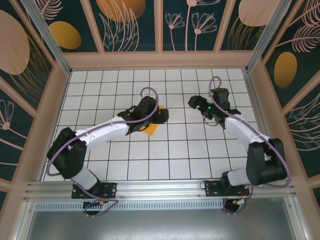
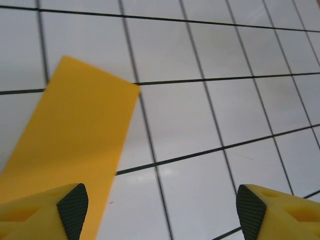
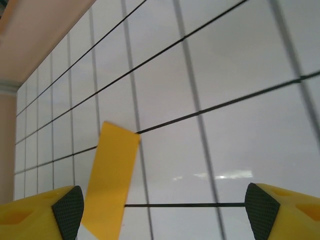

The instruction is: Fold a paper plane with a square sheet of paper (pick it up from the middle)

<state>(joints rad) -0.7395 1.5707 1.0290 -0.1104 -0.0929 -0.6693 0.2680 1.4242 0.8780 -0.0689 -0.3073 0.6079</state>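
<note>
**A:** Where is the paper [image 1: 151, 128] lying?

**B:** It is lying on the tiles [image 1: 170, 150] near the middle, mostly under the left gripper [image 1: 161, 116]. From above, only orange corners are peeking out on either side of that wrist.

**A:** Is anything gripping it?

**B:** No. The left gripper's jaws are standing wide apart with bare tile between them. In its wrist view the paper is running past one finger [image 2: 72, 210], and I cannot tell whether they are touching. The right gripper [image 1: 196, 102] is hovering near, to the right, with its jaws spread too and holding nothing.

**A:** How far is the folding getting?

**B:** Both wrist cameras are showing a long, narrow strip with a square end rather than a full square. So I am judging that at least one fold is already in. Nothing pointed is showing, so the nose and wings are looking like work left to do.

**A:** What is that calling for?

**B:** Likely a fresh grasp on the strip, with one gripper pinning it while the other is creasing.
</note>
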